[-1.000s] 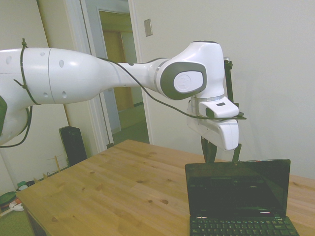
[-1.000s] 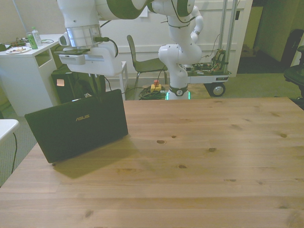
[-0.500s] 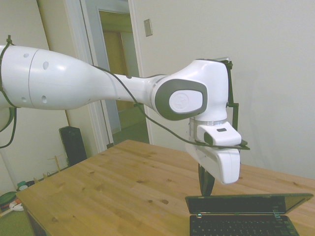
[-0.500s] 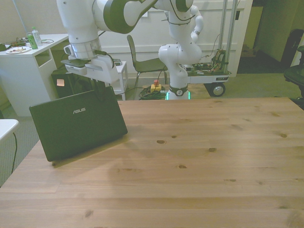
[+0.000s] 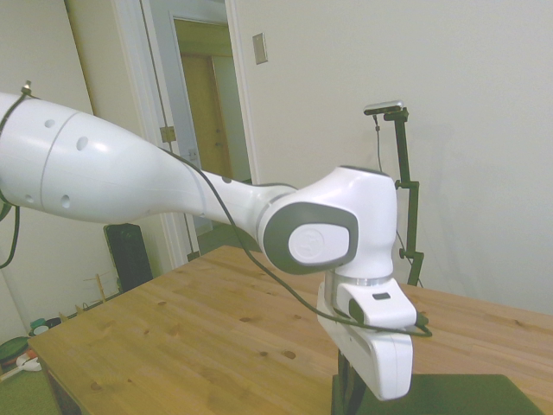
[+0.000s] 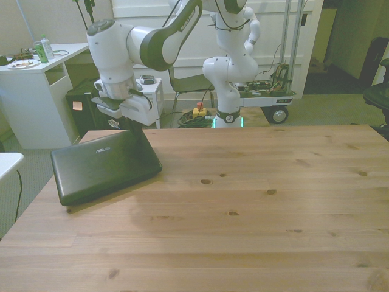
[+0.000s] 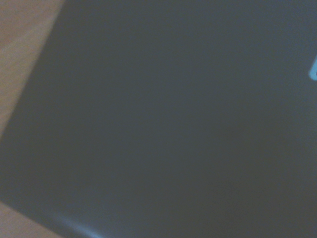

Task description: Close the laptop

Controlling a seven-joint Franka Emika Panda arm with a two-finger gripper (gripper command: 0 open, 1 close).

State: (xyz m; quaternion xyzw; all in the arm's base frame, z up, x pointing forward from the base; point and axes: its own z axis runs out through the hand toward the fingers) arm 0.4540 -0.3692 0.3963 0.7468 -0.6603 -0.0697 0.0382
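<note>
The laptop [image 6: 103, 165] lies near the front view's left table edge, its matte black lid folded down flat over the base with the logo facing up. My gripper [image 6: 127, 126] stands upright at the lid's far edge, just above it, fingers shut with nothing held. In the side view the gripper [image 5: 344, 389] comes down over the left end of the flat lid [image 5: 449, 393]. The blurred dark lid [image 7: 173, 124] fills nearly all of the wrist view. Screen and keyboard are hidden.
The wooden table [image 6: 255, 201] stretches wide toward the front view's right. Behind it stand a second white robot on a wheeled cart [image 6: 234, 67], a chair [image 6: 182, 79], and a white desk [image 6: 36, 91] with a bottle and plate.
The lid has swung from upright, through half-shut, down to flat on the base. My gripper has followed it downward at the lid's far edge.
</note>
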